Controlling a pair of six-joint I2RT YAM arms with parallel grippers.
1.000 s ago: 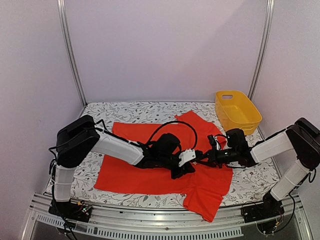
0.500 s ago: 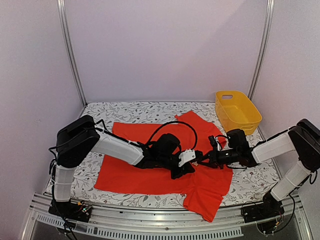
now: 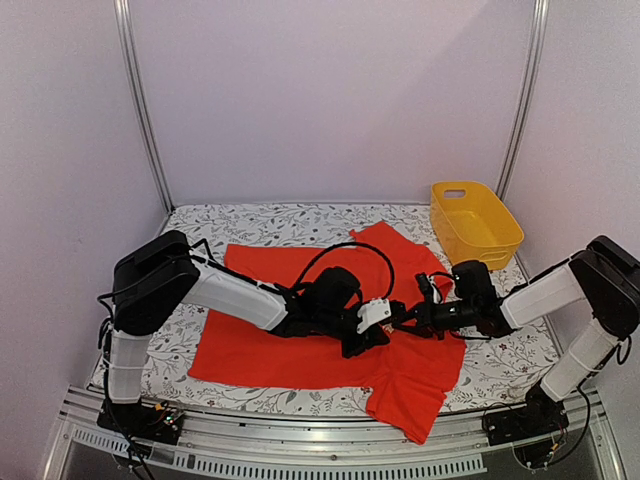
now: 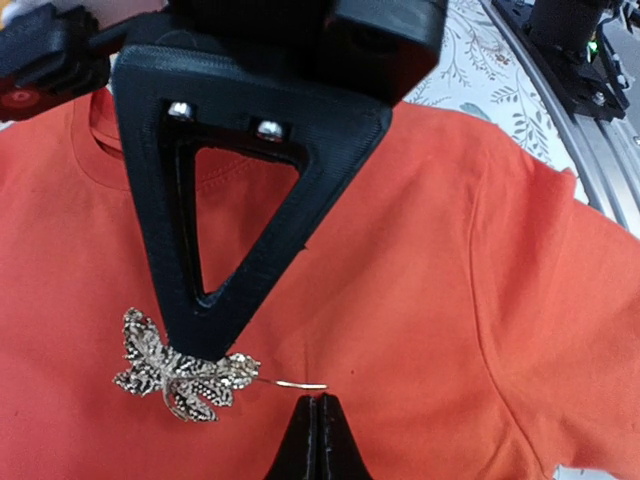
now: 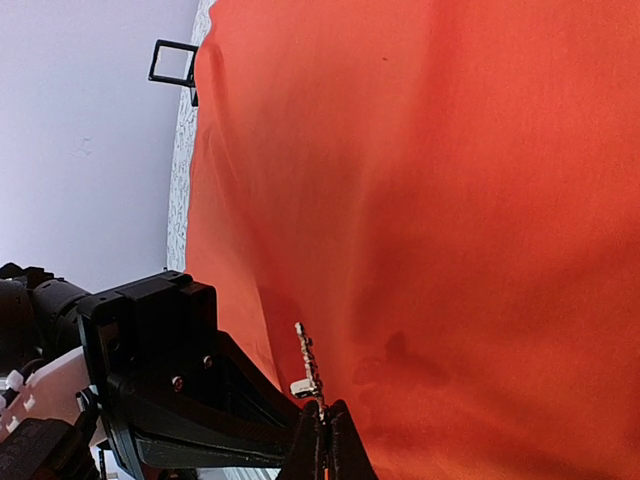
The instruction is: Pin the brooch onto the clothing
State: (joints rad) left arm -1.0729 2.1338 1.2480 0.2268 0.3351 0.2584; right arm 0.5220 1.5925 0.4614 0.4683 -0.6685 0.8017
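The red-orange T-shirt [image 3: 262,352] lies flat on the table. It fills the left wrist view [image 4: 420,250] and the right wrist view [image 5: 480,200]. The glittery leaf-shaped brooch [image 4: 178,366] is just above the cloth, its thin pin pointing right. My right gripper [image 5: 326,418] is shut on the brooch, seen edge-on [image 5: 309,362]; one of its black triangular fingers [image 4: 235,200] shows in the left wrist view. My left gripper [image 4: 318,402] is shut, with its tips on the shirt right below the pin's end. The two grippers meet mid-shirt in the top view [image 3: 392,322].
A yellow plastic basket [image 3: 476,222] stands at the back right. A small black open square frame [image 5: 172,63] sits past the shirt's edge in the right wrist view. The tablecloth [image 3: 300,222] has a floral print. Metal frame posts rise at the back corners.
Almost nothing. My right arm has shifted very slightly, and both grippers stay together over the middle of the shirt.
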